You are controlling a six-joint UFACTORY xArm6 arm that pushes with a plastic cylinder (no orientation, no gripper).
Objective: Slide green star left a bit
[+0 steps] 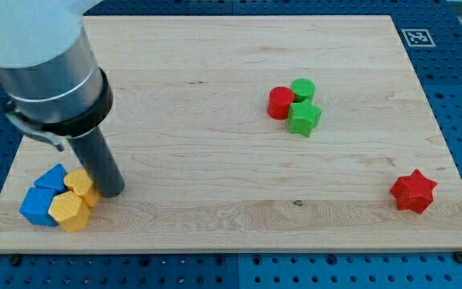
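Observation:
The green star (304, 117) lies right of the board's middle, toward the view's top. It touches a red cylinder (280, 103) on its left and a green cylinder (303, 89) above it. My tip (111, 193) rests on the board at the view's lower left, far left of the green star. It stands just right of a cluster of two yellow blocks (74, 201) and two blue blocks (42, 198).
A red star (413, 191) lies alone near the board's lower right corner. The wooden board (215, 160) sits on a blue perforated table. A fiducial marker (417, 37) lies off the board's top right corner.

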